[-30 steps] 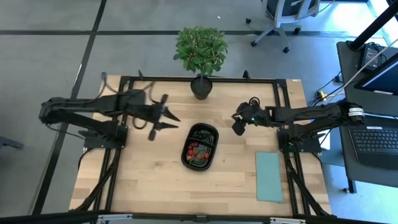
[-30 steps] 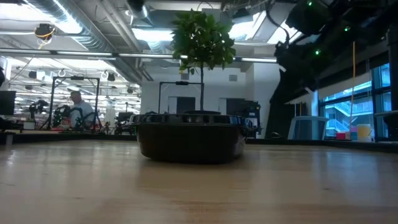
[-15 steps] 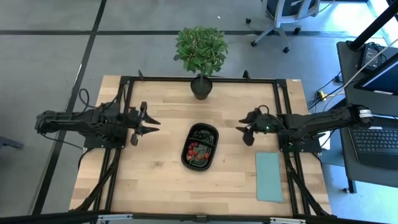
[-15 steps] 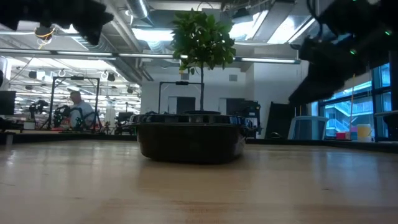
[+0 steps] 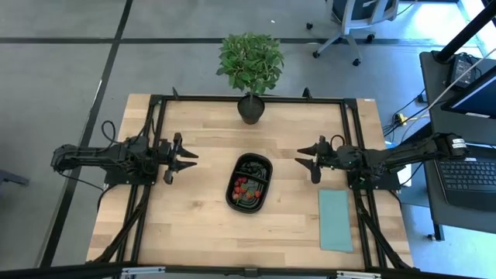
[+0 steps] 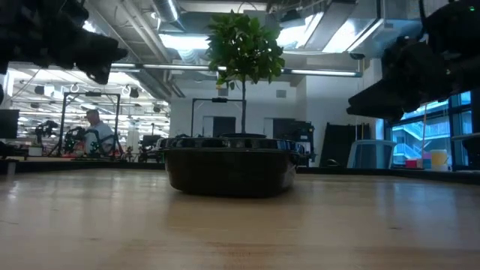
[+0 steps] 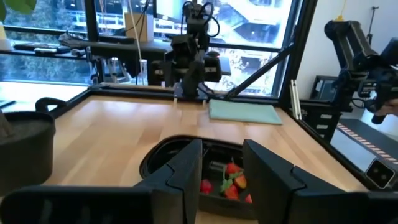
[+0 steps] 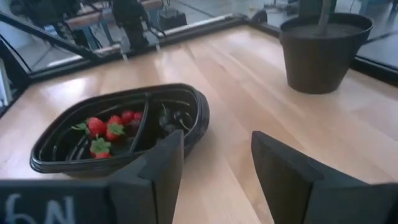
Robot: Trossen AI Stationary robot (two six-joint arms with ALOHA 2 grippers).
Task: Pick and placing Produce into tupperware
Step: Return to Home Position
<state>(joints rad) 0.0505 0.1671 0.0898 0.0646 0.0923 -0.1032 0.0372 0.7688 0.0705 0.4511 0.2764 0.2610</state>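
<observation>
The tupperware (image 5: 249, 181) sat near the middle of the surface (image 5: 201, 232), with the produce (image 5: 242, 186) in both compartments, either side of the divider. The potted plant (image 5: 249, 66) stood behind it at the far edge. The sheet (image 5: 335, 220) lay to its right, nearer the front. The left hand (image 5: 188, 158) hung left of the tupperware, and the right hand (image 5: 304, 164) hung right of it, behind the sheet.
</observation>
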